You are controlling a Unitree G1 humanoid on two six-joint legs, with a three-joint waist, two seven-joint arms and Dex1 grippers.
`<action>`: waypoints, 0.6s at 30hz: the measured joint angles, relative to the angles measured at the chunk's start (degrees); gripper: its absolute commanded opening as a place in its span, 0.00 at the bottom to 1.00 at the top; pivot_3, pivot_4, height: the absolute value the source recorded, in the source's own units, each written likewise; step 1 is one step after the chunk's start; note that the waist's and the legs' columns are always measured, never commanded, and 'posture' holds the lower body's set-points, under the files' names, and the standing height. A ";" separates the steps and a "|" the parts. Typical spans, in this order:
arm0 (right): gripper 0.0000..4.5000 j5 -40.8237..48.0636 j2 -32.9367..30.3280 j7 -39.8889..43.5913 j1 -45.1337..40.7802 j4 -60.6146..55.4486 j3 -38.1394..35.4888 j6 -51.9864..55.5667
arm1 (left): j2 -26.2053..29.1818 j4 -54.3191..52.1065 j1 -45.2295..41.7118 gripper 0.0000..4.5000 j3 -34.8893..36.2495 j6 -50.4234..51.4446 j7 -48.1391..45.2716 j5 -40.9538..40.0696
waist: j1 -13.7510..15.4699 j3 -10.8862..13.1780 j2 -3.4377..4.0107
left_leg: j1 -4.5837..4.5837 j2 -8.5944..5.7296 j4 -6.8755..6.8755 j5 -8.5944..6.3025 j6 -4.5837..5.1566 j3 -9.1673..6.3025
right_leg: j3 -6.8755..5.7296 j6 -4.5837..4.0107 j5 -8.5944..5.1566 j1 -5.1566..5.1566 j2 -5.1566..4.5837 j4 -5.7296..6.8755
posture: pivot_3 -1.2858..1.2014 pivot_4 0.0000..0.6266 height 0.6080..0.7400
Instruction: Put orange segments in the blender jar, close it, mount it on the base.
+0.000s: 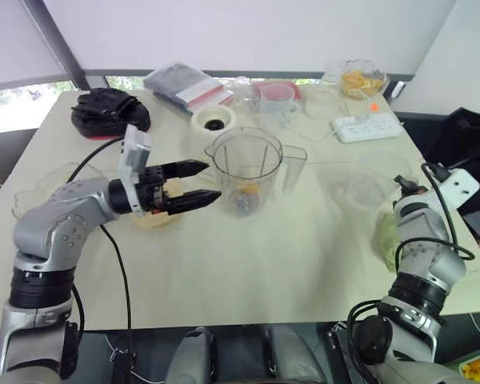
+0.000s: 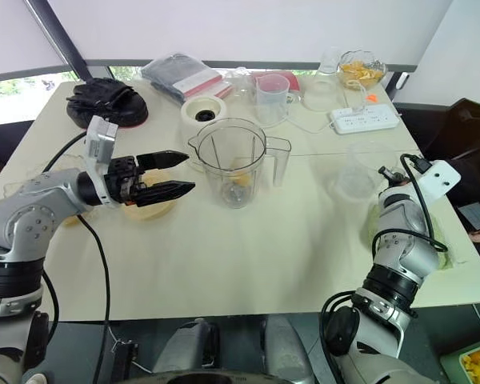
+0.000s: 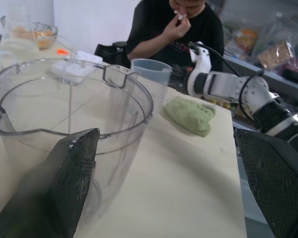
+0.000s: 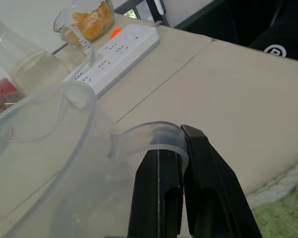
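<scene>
The blender jar (image 1: 245,178) stands just beyond the left gripper's (image 1: 202,183) wide-spread fingers, perhaps not touching; the right fingers (image 4: 188,198) are pressed together

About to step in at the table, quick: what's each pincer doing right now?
Left pincer: open, empty, beside the jar.
Right pincer: shut, against a clear cup's handle; grip on it cannot be told.

no readable text, labels, numbers

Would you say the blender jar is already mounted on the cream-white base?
No, the blender jar stands directly on the table, while the base sits apart behind it near the far edge.
</scene>
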 measured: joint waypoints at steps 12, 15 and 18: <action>0.01 0.85 0.15 -0.53 2.12 3.12 5.29 -6.15 | 0.30 0.46 0.43 1.00 -1.92 -1.66 -0.44 2.36 | -0.02 0.00 0.00 | 0.00 0.00 0.00 0.00 0.00 0.00 | 0.00 0.00 0.00 0.01 0.00 -0.01 | 0.52 0.24 1.00; 0.01 0.88 0.17 -0.07 2.58 4.80 6.67 -8.94 | -0.15 0.89 0.43 1.00 -1.97 -2.13 -0.35 3.05 | -0.02 0.00 0.00 | 0.00 0.00 0.00 0.00 0.00 0.00 | 0.00 0.00 0.00 0.01 0.01 -0.01 | 0.52 0.24 1.00; 0.07 1.01 0.19 0.61 3.38 6.11 7.39 -11.55 | -0.26 0.95 0.43 1.00 -1.97 -2.22 -0.18 3.56 | 0.04 0.00 0.00 | 0.00 0.00 0.00 0.00 0.00 -0.01 | 0.00 0.00 0.00 0.01 0.00 -0.01 | 0.52 0.24 1.00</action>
